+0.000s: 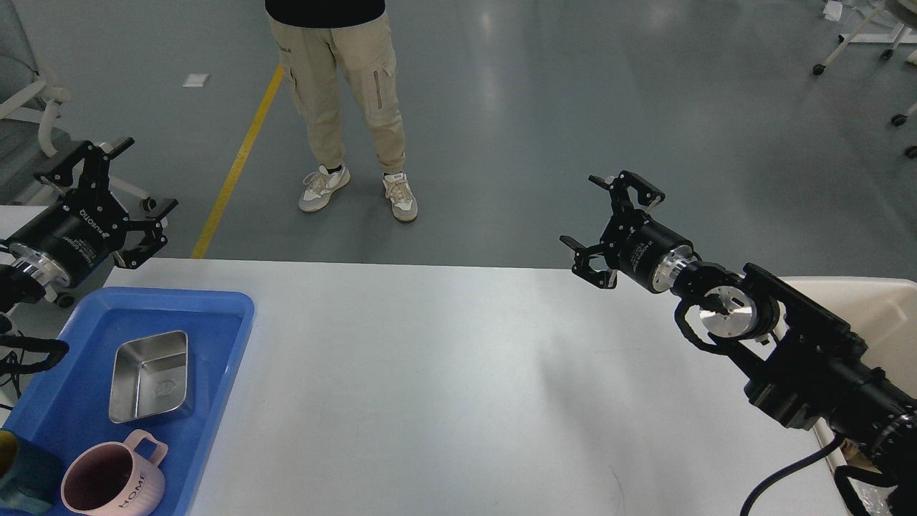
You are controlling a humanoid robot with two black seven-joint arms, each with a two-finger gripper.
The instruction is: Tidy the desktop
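Note:
The desktop (466, 380) is a large white tabletop that fills the lower part of the head view. My left gripper (136, 183) hangs open above the table's far left corner, past the blue tray (215, 344), with nothing between its fingers. Over the far right part of the desktop, my right gripper (593, 215) is raised and also open and empty, its fingers pointing away toward the floor.
In the blue tray lie a steel rectangular dish (149, 376), a pink mug (114, 480) and a dark teal cup (21, 480). A cream bin (874, 315) stands off the right edge. A person (344, 107) stands beyond the far edge. A chair (29, 93) is at far left.

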